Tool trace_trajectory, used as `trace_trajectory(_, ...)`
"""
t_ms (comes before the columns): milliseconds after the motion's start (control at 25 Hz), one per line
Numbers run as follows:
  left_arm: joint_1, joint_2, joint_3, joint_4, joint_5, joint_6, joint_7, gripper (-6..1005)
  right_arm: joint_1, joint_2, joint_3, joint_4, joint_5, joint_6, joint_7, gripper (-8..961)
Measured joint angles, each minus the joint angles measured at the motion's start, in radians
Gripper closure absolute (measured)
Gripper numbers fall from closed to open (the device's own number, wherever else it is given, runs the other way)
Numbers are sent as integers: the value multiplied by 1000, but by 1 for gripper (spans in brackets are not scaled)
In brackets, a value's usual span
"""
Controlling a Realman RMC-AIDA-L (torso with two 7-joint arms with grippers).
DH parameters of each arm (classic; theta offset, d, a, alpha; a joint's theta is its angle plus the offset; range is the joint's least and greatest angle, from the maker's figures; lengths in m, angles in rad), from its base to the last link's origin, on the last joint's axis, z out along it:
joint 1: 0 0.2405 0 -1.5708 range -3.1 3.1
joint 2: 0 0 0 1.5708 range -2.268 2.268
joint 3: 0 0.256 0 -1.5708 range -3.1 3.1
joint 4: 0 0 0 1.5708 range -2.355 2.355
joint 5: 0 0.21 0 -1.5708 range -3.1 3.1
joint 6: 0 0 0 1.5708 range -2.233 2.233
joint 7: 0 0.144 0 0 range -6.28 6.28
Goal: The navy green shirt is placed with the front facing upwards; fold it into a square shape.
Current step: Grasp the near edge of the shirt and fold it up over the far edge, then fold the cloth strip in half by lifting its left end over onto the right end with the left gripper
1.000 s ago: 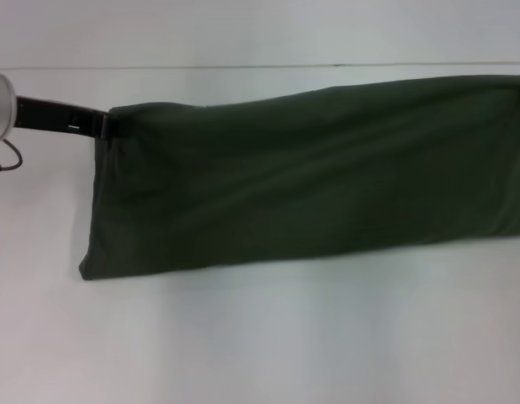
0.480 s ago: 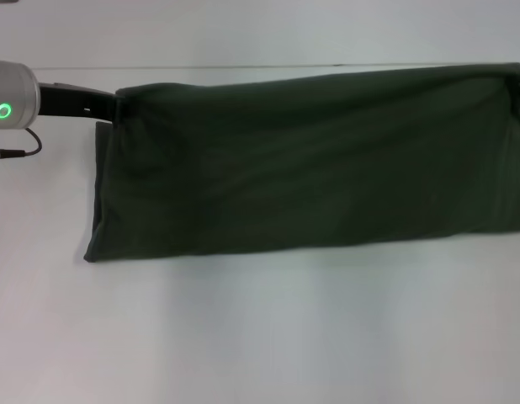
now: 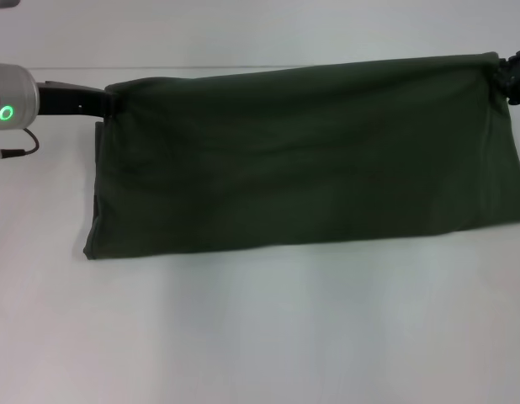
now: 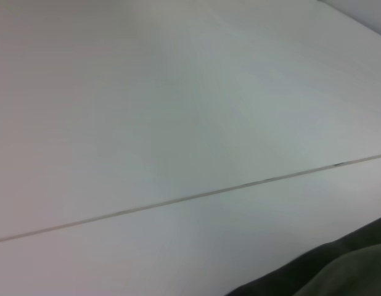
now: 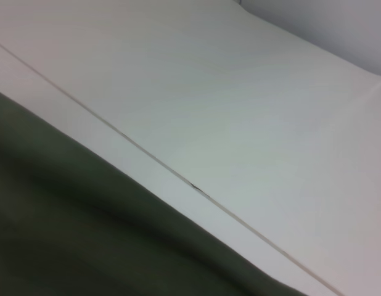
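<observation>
The navy green shirt (image 3: 302,160) lies folded into a long dark olive band across the white table (image 3: 260,337), with no lettering showing. My left gripper (image 3: 108,101) holds its far left corner and my right gripper (image 3: 506,71) holds its far right corner. Both far corners look pinched, and the far edge is stretched between them. The near folded edge rests on the table. A strip of the shirt (image 4: 338,271) shows in the left wrist view. The shirt (image 5: 73,234) also fills one corner of the right wrist view. Neither wrist view shows fingers.
A thin seam (image 3: 243,67) runs across the table just beyond the shirt's far edge. My left arm's silver wrist with a green light (image 3: 6,112) and a dark cable (image 3: 16,151) sit at the left edge. Bare white table lies in front of the shirt.
The shirt's far edge has moved farther away from me and been pulled straighter. The right gripper has come into view at the right edge, and the left gripper has shifted back a little.
</observation>
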Motion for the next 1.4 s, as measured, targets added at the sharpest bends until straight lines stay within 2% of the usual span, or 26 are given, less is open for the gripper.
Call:
trace_trajectory(320,0,0,53,-23,0,-71,0,944,22,-1,-9,80,-2,88,-42,893)
trace_trajectory(520,-7,0,63,-46,1,-101,1,908,23,0,-16,103,-2,112,-44,893)
trace_trajectory(720,-6,2,75,-64,3,-127,-10,872,43,-14,-22,156,-17,113,-42,893)
trace_trajectory(920,-4,7,71,-73,6,-133,-28,809,54,-12,-28,163,-73,127,-20,815)
trace_trajectory(1120,1,4,77,-69,8,-140,-24,707,52,-11,-24,157,-78,144,-19,587)
trace_trajectory(1240,6,2,77,-62,3,-142,-23,646,45,-12,-20,153,-76,145,-19,335)
trace_trajectory(1400,18,2,76,-54,-32,-125,-3,525,18,-6,-7,111,-66,122,-19,251)
